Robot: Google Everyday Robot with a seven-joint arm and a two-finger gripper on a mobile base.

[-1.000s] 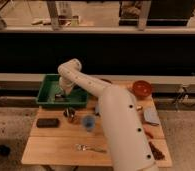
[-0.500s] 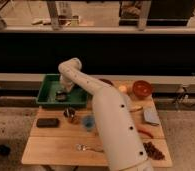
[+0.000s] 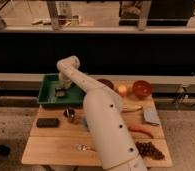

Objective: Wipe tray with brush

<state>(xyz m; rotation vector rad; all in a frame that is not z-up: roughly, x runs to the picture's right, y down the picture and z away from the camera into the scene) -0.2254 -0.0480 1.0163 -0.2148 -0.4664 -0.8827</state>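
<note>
Shifted slightly, the gripper (image 3: 64,88) hangs low inside the green tray (image 3: 47,94) at the tabletop's far-left corner, at the dark brush (image 3: 59,93), presumably to wipe; I cannot tell its grip.

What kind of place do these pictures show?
Probably a robot test lab, not a home: a wooden table laid with a green tray, a red-brown bowl and grapes stands before a glass partition, and the gripper is down inside the tray.

Creamy-white arm (image 3: 103,122), all smooth and rounded.
Fat glossy shell up close with small dark dots, slimmer rounded links farther off, pale gripper (image 3: 61,93) at the tip, far left over the green tray (image 3: 43,95).
</note>
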